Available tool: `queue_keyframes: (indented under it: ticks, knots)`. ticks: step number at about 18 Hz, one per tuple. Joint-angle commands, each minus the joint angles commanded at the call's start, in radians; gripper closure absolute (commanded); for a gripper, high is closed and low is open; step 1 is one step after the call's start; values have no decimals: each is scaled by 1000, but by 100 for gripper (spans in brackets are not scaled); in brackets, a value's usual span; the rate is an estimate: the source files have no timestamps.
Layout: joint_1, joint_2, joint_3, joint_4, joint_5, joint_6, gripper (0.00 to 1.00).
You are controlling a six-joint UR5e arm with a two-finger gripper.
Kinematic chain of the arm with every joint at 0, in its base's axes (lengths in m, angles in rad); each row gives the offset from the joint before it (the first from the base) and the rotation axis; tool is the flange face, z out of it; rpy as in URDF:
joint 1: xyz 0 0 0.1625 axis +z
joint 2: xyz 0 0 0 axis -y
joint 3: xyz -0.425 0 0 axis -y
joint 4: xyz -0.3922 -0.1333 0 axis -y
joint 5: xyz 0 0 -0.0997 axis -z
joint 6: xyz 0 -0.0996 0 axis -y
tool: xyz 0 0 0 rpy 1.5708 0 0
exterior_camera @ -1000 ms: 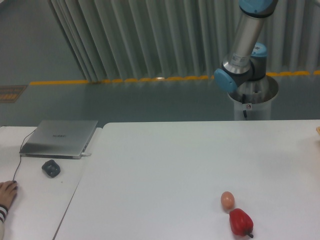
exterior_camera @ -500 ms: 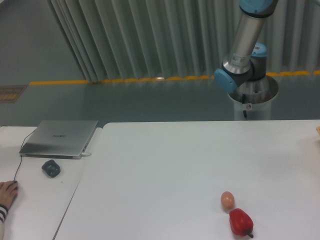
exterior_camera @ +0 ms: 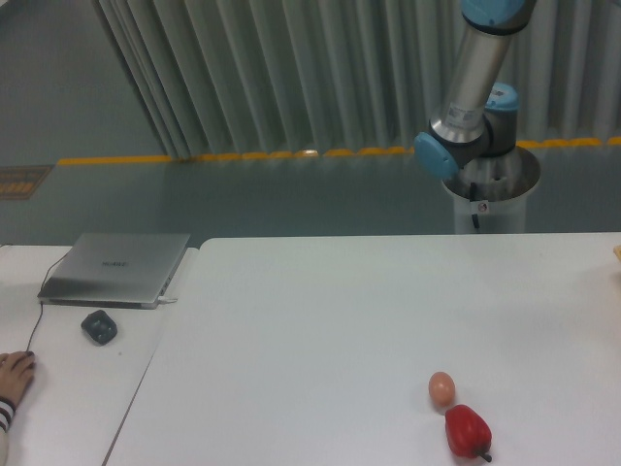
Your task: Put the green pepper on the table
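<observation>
The green pepper is out of view. The white table [exterior_camera: 320, 330] fills the lower middle and right of the picture. Only part of the arm [exterior_camera: 475, 87] shows, rising from its base behind the table's far edge and leaving the top of the frame. The gripper is not in view.
A small tan egg [exterior_camera: 441, 388] and a red pepper [exterior_camera: 467, 431] with a dark stem lie close together near the table's front right. On the narrower desk at left sit a closed laptop [exterior_camera: 116, 268] and a dark mouse [exterior_camera: 99, 326]. A person's hand [exterior_camera: 14, 374] rests at the left edge.
The arm's upper link has shifted very slightly to the left. Nothing on the table has moved.
</observation>
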Motion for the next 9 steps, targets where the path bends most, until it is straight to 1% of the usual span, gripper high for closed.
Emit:
queue_keyframes:
  ticks: [2, 4, 5, 8, 9]
  knots:
    - [-44, 8, 11, 0, 0, -52, 48]
    - [-74, 11, 14, -2, -8, -107, 48]
    - [-91, 17, 14, -2, -30, -137, 48]
    - [-97, 28, 14, -2, -142, -198, 48]
    - [-101, 29, 11, 0, -164, -212, 48]
